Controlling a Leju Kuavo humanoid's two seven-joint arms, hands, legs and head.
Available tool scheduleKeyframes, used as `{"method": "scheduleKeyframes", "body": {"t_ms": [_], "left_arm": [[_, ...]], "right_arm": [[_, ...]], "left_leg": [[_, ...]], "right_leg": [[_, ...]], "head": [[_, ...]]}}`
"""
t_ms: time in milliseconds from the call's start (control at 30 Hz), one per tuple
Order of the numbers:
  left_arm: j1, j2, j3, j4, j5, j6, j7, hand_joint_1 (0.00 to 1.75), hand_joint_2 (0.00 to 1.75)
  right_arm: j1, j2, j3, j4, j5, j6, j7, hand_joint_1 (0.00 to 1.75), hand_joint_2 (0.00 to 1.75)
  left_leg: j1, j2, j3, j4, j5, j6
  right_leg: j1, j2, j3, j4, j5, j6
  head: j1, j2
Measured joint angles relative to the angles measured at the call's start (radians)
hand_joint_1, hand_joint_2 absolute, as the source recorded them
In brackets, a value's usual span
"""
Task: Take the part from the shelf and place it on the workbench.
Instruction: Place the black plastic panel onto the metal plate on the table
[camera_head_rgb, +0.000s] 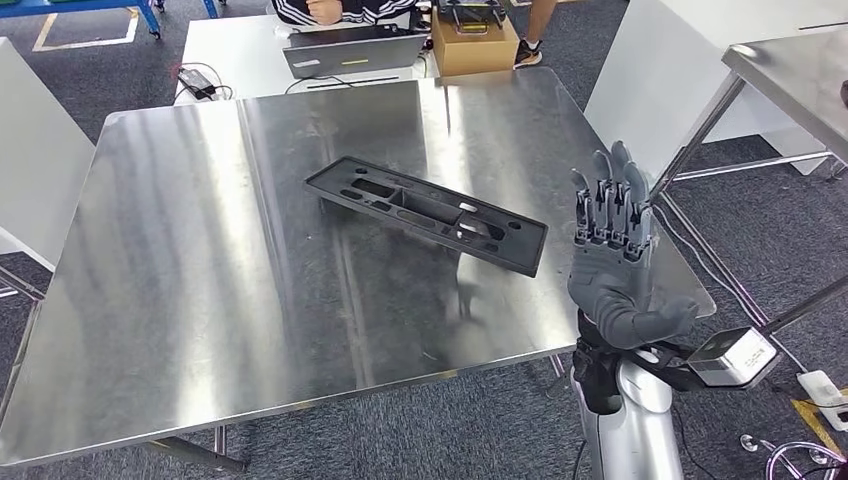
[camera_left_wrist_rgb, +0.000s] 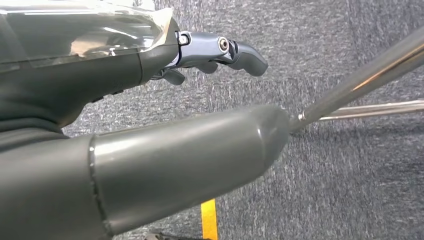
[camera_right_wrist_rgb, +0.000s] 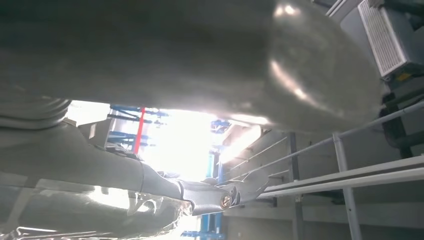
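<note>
the long flat black plastic part (camera_head_rgb: 428, 213) lies on the shiny steel workbench (camera_head_rgb: 200, 280), one end propped. it looks light, stiff, slick; best gripped along its edges. right hand (camera_head_rgb: 612, 250) hovers beside it, fingers straight, empty; left hand (camera_left_wrist_rgb: 150, 100) holds nothing.

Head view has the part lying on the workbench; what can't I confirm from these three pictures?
- Black plastic part: its underside and contact with the steel workbench are hidden by the part itself.
- Right hand: seen from the palm side, back hidden; right wrist view is washed out by glare.
- Left hand: its thumb blocks most fingers.
</note>
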Motion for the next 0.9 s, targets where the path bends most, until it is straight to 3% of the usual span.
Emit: {"method": "scheduleKeyframes", "body": {"t_ms": [100, 133, 167, 233, 267, 300, 333, 433, 467, 500, 567, 600, 633, 667, 700, 800, 833, 900], "left_arm": [[-0.002, 0.0, 0.0, 0.0, -0.008, 0.002, 0.003, 0.0, 0.0], [-0.003, 0.0, 0.0, 0.0, -0.01, 0.002, 0.004, 0.0, 0.0], [-0.003, -0.001, 0.0, 0.0, -0.012, 0.002, 0.005, 0.0, 0.0], [-0.004, -0.002, 0.0, 0.0, -0.015, 0.002, 0.008, 0.0, 0.0], [-0.006, -0.001, 0.0, 0.0, -0.016, 0.002, 0.009, 0.0, 0.0], [-0.007, -0.001, 0.0, 0.0, -0.019, 0.003, 0.011, 0.0, 0.0], [-0.01, 0.0, 0.0, 0.0, -0.021, 0.005, 0.012, 0.0, 0.0], [-0.015, -0.001, -0.003, 0.0, -0.029, 0.01, 0.02, 0.0, 0.0], [-0.016, -0.001, -0.004, 0.0, -0.031, 0.01, 0.023, 0.0, 0.0], [-0.017, -0.001, -0.005, 0.0, -0.033, 0.011, 0.025, 0.0, 0.0], [-0.021, -0.002, -0.006, 0.0, -0.036, 0.011, 0.029, 0.0, 0.0], [-0.023, -0.002, -0.006, 0.0, -0.038, 0.011, 0.029, 0.0, 0.0], [-0.025, -0.002, -0.006, 0.0, -0.04, 0.01, 0.03, 0.0, 0.0], [-0.027, -0.002, -0.007, 0.0, -0.042, 0.008, 0.03, 0.0, 0.0], [-0.029, -0.003, -0.007, 0.0, -0.045, 0.007, 0.031, 0.0, 0.0], [-0.04, -0.004, -0.011, 0.0, -0.052, 0.003, 0.034, 0.0, 0.0], [-0.043, -0.005, -0.012, 0.0, -0.055, 0.002, 0.036, 0.0, 0.0], [-0.049, -0.007, -0.013, 0.0, -0.06, 0.002, 0.04, 0.0, 0.0]], "right_arm": [[0.001, -0.001, -0.003, 0.004, -0.002, 0.0, 0.0, 0.0, 0.0], [0.003, -0.001, -0.005, 0.005, -0.003, 0.0, 0.0, 0.0, 0.0], [0.004, -0.002, -0.008, 0.007, -0.005, 0.0, 0.0, 0.0, 0.0], [0.005, -0.003, -0.012, 0.009, -0.009, 0.0, 0.0, 0.0, 0.0], [0.005, -0.003, -0.013, 0.009, -0.009, 0.0, 0.0, 0.0, 0.0], [0.005, -0.003, -0.014, 0.009, -0.01, 0.0, 0.0, 0.0, 0.0], [0.006, -0.003, -0.015, 0.009, -0.009, 0.0, 0.0, 0.0, 0.0], [0.013, -0.003, -0.022, 0.008, -0.006, 0.0, 0.001, 0.0, 0.0], [0.016, -0.002, -0.024, 0.007, -0.004, 0.0, 0.001, 0.0, 0.0], [0.019, -0.002, -0.026, 0.006, -0.003, 0.0, 0.001, 0.0, 0.0], [0.025, -0.002, -0.029, 0.005, -0.001, 0.0, 0.001, 0.0, 0.0], [0.028, -0.002, -0.031, 0.004, -0.001, 0.0, 0.001, 0.0, 0.0], [0.032, -0.002, -0.032, 0.004, 0.0, -0.001, 0.001, 0.0, 0.0], [0.037, -0.001, -0.035, 0.004, 0.0, -0.001, 0.001, 0.0, 0.0], [0.041, -0.001, -0.037, 0.003, 0.001, -0.002, 0.001, 0.0, 0.0], [0.056, 0.0, -0.049, -0.007, 0.006, -0.006, 0.001, 0.0, 0.0], [0.06, 0.001, -0.054, -0.012, 0.008, -0.006, 0.001, 0.0, 0.0], [0.071, 0.006, -0.062, -0.023, 0.013, -0.006, 0.001, 0.0, 0.0]], "left_leg": [[0.002, 0.004, 0.0, -0.005, 0.003, 0.004], [0.002, 0.004, -0.001, -0.005, 0.004, 0.003], [0.002, 0.004, -0.002, -0.004, 0.005, 0.001], [0.005, 0.004, -0.002, -0.003, 0.009, -0.005], [0.005, 0.003, -0.003, -0.002, 0.012, -0.011], [0.005, 0.003, -0.003, -0.001, 0.015, -0.018], [0.004, 0.001, -0.004, 0.001, 0.018, -0.025], [0.006, -0.001, -0.009, 0.003, 0.026, -0.045], [0.009, 0.0, -0.014, 0.01, 0.014, -0.051], [0.013, 0.002, -0.023, 0.031, -0.015, -0.056], [0.016, 0.004, -0.054, 0.13, -0.107, -0.064], [0.017, 0.005, -0.072, 0.193, -0.147, -0.068], [0.017, 0.005, -0.08, 0.243, -0.169, -0.07], [0.018, 0.005, -0.073, 0.262, -0.171, -0.07], [0.018, 0.005, -0.047, 0.243, -0.156, -0.069], [0.016, 0.003, 0.083, 0.063, -0.105, -0.058], [0.012, 0.003, 0.106, 0.025, -0.1, -0.053], [0.003, 0.001, 0.11, 0.009, -0.096, -0.046]], "right_leg": [[0.0, -0.001, -0.096, 0.197, -0.088, -0.011], [0.0, -0.001, -0.119, 0.243, -0.099, -0.008], [0.0, -0.001, -0.125, 0.253, -0.093, 0.0], [-0.005, -0.003, -0.075, 0.149, -0.038, 0.023], [-0.007, -0.005, -0.038, 0.076, -0.008, 0.029], [-0.005, -0.005, -0.01, 0.021, 0.02, 0.028], [-0.003, -0.005, 0.001, -0.01, 0.035, 0.022], [-0.001, -0.003, -0.014, -0.015, 0.051, -0.011], [-0.002, -0.004, -0.017, -0.015, 0.056, -0.023], [-0.004, -0.005, -0.022, -0.016, 0.063, -0.036], [-0.001, -0.007, -0.035, -0.015, 0.079, -0.054], [0.001, -0.008, -0.044, -0.014, 0.086, -0.058], [0.004, -0.009, -0.054, -0.011, 0.092, -0.059], [0.006, -0.009, -0.063, -0.008, 0.097, -0.059], [0.007, -0.009, -0.072, -0.005, 0.1, -0.057], [0.009, -0.01, -0.086, 0.005, 0.107, -0.049], [0.01, -0.01, -0.088, 0.006, 0.111, -0.043], [0.009, -0.01, -0.092, 0.005, 0.121, -0.029]], "head": [[0.003, 0.0], [0.003, 0.0], [0.003, 0.0], [0.003, 0.0], [0.003, 0.0], [0.003, 0.0], [0.003, 0.0], [0.002, 0.0], [0.001, 0.0], [0.0, 0.0], [-0.002, 0.0], [-0.002, 0.0], [-0.002, 0.0], [-0.002, 0.0], [-0.002, 0.0], [-0.002, 0.0], [-0.001, 0.0], [-0.001, 0.0]]}}
